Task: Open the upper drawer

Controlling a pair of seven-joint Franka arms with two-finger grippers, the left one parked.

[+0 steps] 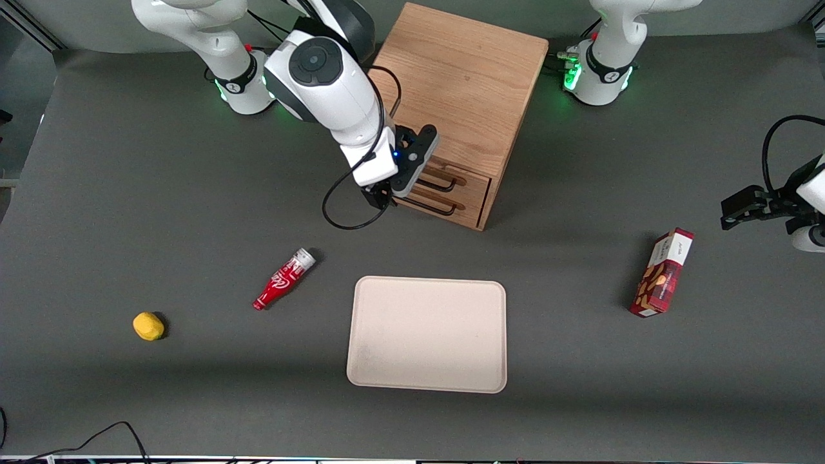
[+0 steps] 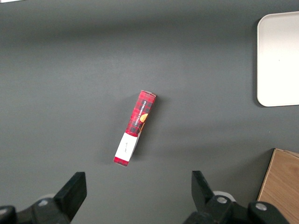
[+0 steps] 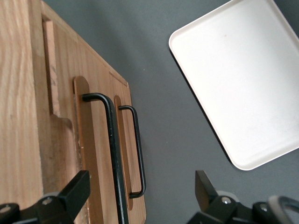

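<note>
The wooden cabinet (image 1: pixel 461 90) stands at the back middle of the table, with two oak drawers facing the front camera. The upper drawer (image 1: pixel 469 178) carries a thin black wire handle (image 1: pixel 445 183) (image 3: pixel 113 154); the lower drawer's handle (image 1: pixel 438 207) (image 3: pixel 140 154) sits just below it. My gripper (image 1: pixel 385 195) (image 3: pixel 140 196) is open and hangs in front of the drawers at the working arm's end of their fronts. In the right wrist view the upper handle runs between its two fingers (image 3: pixel 74 193), close to one and touching neither. Both drawer fronts look shut.
A cream tray (image 1: pixel 427 334) (image 3: pixel 243 79) (image 2: pixel 279 58) lies nearer the front camera than the cabinet. A red bottle (image 1: pixel 283 279) and a yellow lemon (image 1: pixel 148 325) lie toward the working arm's end. A red box (image 1: pixel 662 272) (image 2: pixel 135 127) lies toward the parked arm's end.
</note>
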